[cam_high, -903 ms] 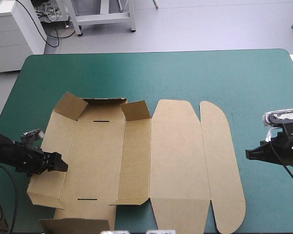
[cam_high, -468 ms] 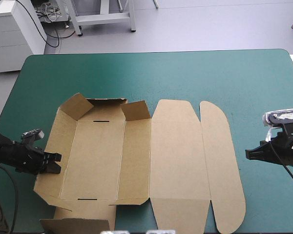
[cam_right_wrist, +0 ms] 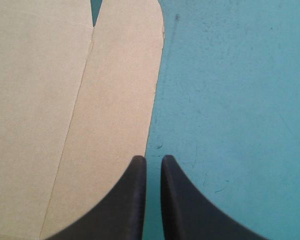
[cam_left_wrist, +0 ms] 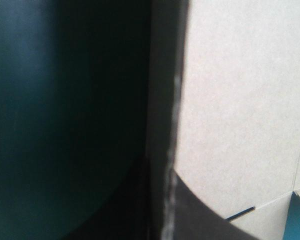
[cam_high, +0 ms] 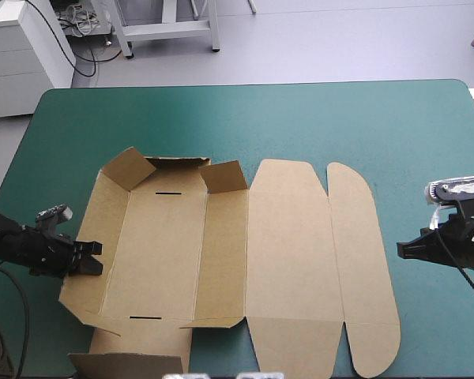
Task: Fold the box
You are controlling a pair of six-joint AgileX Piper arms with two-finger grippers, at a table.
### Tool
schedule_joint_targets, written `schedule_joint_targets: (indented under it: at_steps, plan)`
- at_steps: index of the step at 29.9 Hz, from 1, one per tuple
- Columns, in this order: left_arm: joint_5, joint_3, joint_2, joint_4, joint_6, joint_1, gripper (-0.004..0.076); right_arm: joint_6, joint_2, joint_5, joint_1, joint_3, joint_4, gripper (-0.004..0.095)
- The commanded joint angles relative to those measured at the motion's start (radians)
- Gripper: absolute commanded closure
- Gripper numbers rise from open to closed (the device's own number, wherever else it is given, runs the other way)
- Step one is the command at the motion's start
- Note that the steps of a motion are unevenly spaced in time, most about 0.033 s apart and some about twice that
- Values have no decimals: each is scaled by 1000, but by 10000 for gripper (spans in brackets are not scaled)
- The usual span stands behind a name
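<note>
The teal-green worktop [cam_high: 340, 118] carries 1 brown box [cam_high: 288, 253], a cut sheet reaching the near edge, its 2 lid panels flat toward the right.

Box [cam_high: 221, 253]: plain brown board all over, no print. Fold lines a shade darker, two thin black slots [cam_high: 167, 193] in the floor panel. Along my left gripper [cam_high: 97, 259], black, the board's cut edge [cam_left_wrist: 174, 130] shows as a pale whitish line next to a dark shadowed strip. Table cover [cam_high: 316, 118]: even teal-green, no pattern. Only faint darker scuffs [cam_right_wrist: 221, 189] beside my right gripper [cam_right_wrist: 153, 159], black too, matte, no markings.
</note>
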Motion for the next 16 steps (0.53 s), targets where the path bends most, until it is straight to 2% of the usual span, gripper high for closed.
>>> schedule_joint_targets:
  at_steps: [1, 5, 12, 16]
  plan:
    - [-30, -76, -33, -68, -13, -63, 731, -9, -9, -40, -4, -25, 18, 821]
    - [-70, -214, -33, 77, -15, -217, 731, -9, -9, -39, -4, -25, 18, 821]
    - [-203, -468, -33, 332, -15, -511, 732, -9, -9, -25, -4, -25, 18, 821]
    - [-278, -555, -33, 505, -13, -690, 731, -9, -9, -25, -4, -25, 19, 821]
